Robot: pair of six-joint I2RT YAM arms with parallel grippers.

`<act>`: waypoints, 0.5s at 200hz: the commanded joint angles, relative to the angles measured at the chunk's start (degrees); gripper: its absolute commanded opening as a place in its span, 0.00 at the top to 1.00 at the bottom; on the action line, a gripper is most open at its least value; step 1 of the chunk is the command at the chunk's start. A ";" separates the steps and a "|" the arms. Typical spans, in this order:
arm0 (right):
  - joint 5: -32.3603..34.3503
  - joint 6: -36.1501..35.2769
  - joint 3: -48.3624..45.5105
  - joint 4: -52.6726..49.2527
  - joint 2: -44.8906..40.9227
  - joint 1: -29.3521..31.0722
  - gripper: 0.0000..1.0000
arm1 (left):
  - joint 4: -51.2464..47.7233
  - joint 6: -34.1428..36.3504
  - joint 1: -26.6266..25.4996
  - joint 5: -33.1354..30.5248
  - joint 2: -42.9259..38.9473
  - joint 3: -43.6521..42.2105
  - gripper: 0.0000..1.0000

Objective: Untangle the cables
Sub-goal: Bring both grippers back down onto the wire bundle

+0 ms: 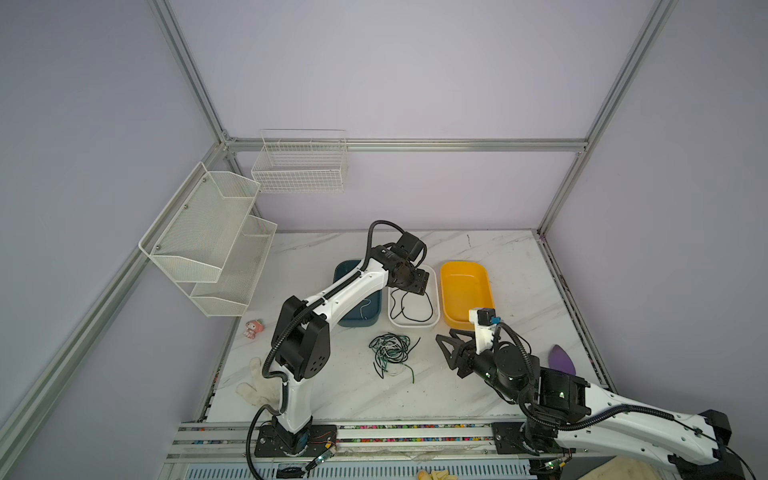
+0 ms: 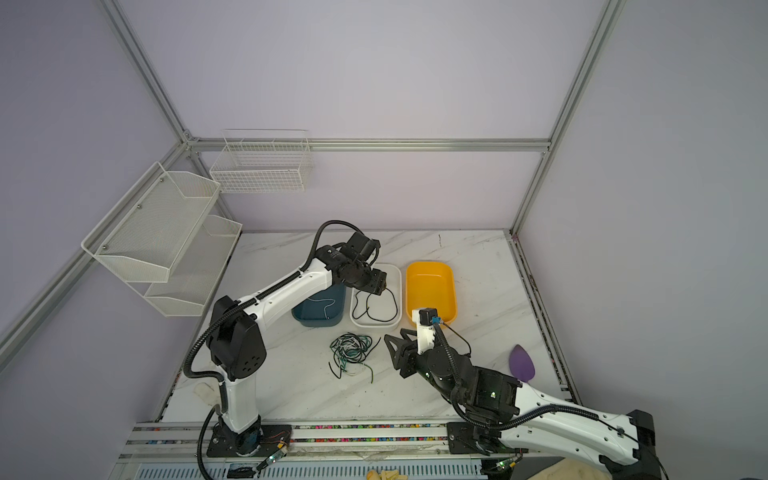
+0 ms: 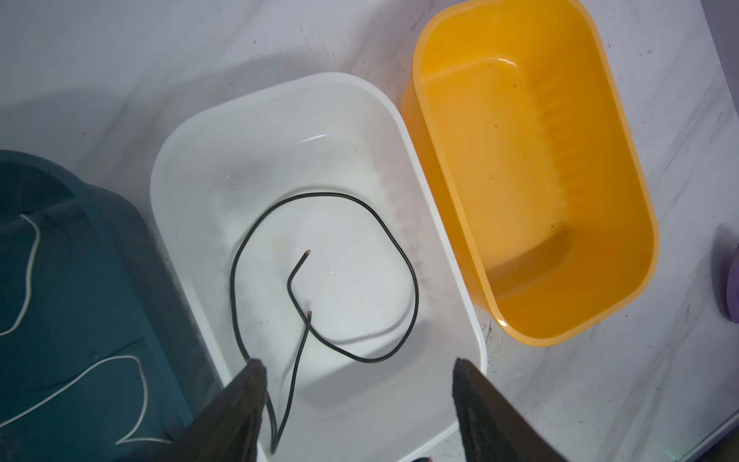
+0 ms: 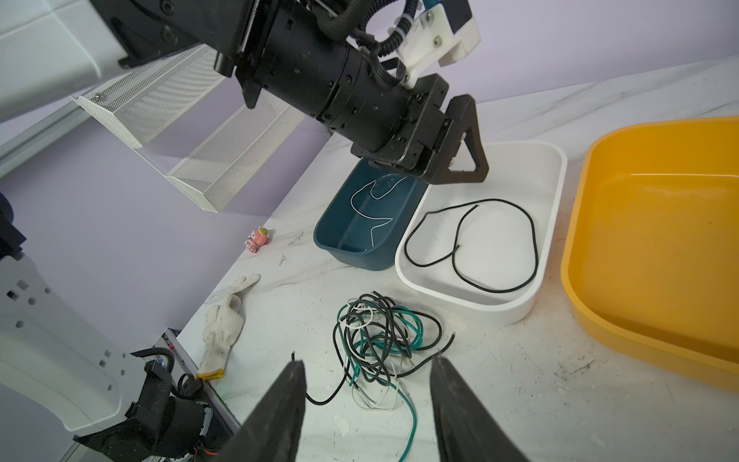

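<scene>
Hovering over the white bin, left gripper gapes empty; right gripper gapes near the tangle; one black cable lies looped inside

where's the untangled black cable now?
In both top views the black cable lies looped inside the white bin, mid-table, between the teal bin and yellow bin.

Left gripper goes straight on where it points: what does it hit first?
Probably the black cable in the white tray, or the tray floor beside it: the open left gripper points down into that tray. Depth unclear.
</scene>
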 commanded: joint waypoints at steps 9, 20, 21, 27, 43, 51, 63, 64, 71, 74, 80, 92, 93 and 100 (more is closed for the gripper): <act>-1.14 0.56 -0.84 2.65 1.08 0.23 0.46 | -2.03 -0.68 -0.28 -2.55 -5.33 5.17 0.24; -2.42 0.87 -1.28 3.80 2.64 0.24 0.46 | -1.21 -1.04 -0.24 -3.15 -8.28 3.05 0.23; -2.56 0.92 -1.35 3.91 2.74 0.26 0.45 | -1.15 -1.07 -0.26 -3.20 -8.61 2.78 0.23; -3.44 0.96 -1.58 4.78 3.80 0.22 0.45 | -0.06 -1.40 -0.25 -3.11 -10.54 0.88 0.22; -5.42 1.05 -1.85 6.86 6.93 0.26 0.45 | 3.19 -2.52 -0.21 -2.39 -16.43 -5.68 0.21; -6.37 1.05 -1.93 7.98 8.70 0.21 0.45 | 4.82 -3.30 -0.26 -1.83 -19.59 -9.29 0.21; -7.37 1.05 -2.00 9.77 11.50 0.24 0.45 | 6.79 -4.55 -0.26 -1.25 -24.19 -14.63 0.21; -7.45 1.05 -2.02 9.88 11.66 0.25 0.45 | 6.89 -4.68 -0.23 -1.19 -24.65 -15.06 0.21; -8.06 1.01 -1.99 10.96 13.48 0.23 0.45 | 7.83 -5.54 -0.24 -1.17 -27.27 -18.05 0.21; -8.33 0.97 -1.98 11.39 14.23 0.26 0.45 | 8.06 -5.89 -0.21 -1.20 -28.58 -19.33 0.21; -8.57 0.96 -1.95 12.19 15.84 0.27 0.45 | 8.73 -6.61 -0.23 -1.14 -30.37 -21.84 0.21; -8.88 1.13 -1.39 13.26 19.23 0.26 0.45 | 10.07 -8.32 -0.20 -0.68 -36.67 -26.95 0.21; -8.95 1.13 -1.36 13.30 19.52 0.22 0.45 | 10.16 -8.49 -0.20 -0.64 -36.86 -27.51 0.21; -9.37 1.22 -0.88 14.03 21.61 0.25 0.45 | 10.94 -9.44 -0.20 -0.06 -39.72 -30.40 0.21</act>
